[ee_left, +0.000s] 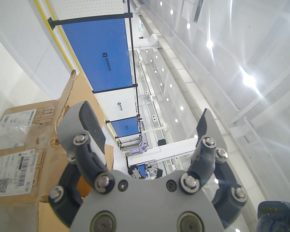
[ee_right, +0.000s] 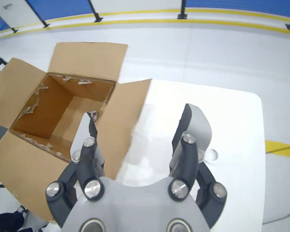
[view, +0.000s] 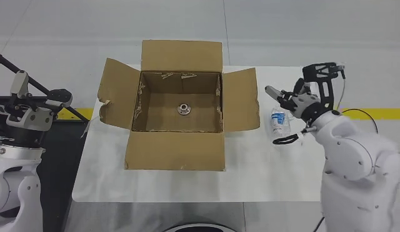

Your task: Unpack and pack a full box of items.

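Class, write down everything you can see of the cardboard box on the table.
The cardboard box is plain brown board, standing upright and open on the white table, all four flaps folded outward. Torn shreds of paper or tape cling along the inner rim, and one side flap has a ragged edge. Printed labels are stuck on an outer face. A small round metal part lies on its floor.
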